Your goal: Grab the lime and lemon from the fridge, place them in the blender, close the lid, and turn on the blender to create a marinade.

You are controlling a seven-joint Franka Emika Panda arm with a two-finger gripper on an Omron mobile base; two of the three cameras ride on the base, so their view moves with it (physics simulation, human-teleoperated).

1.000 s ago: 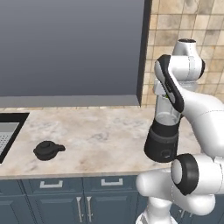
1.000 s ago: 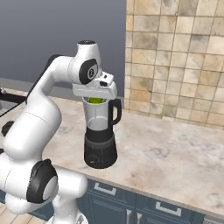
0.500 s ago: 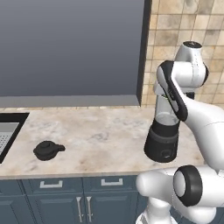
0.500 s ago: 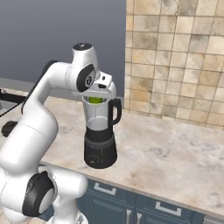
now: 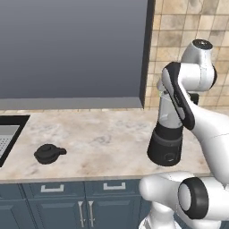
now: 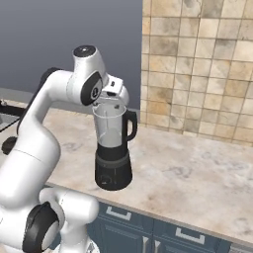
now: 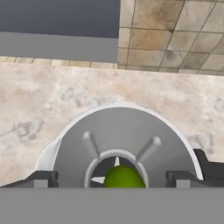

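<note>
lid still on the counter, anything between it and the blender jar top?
Nothing on the counter between the lid and the blender. But the open tool hangs right over the jar mouth, with the lime at the bottom.

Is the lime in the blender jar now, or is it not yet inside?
Inside. The hand view looks down into the blender jar and shows the lime at its bottom, by the blades, between the parted fingertips.

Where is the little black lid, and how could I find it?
Start at the long stone counter under the big grey wall panel. The blender stands at its right end, a sink at the left. The lid lies flat near the sink: a small black round cap with a knob, all alone.
</note>
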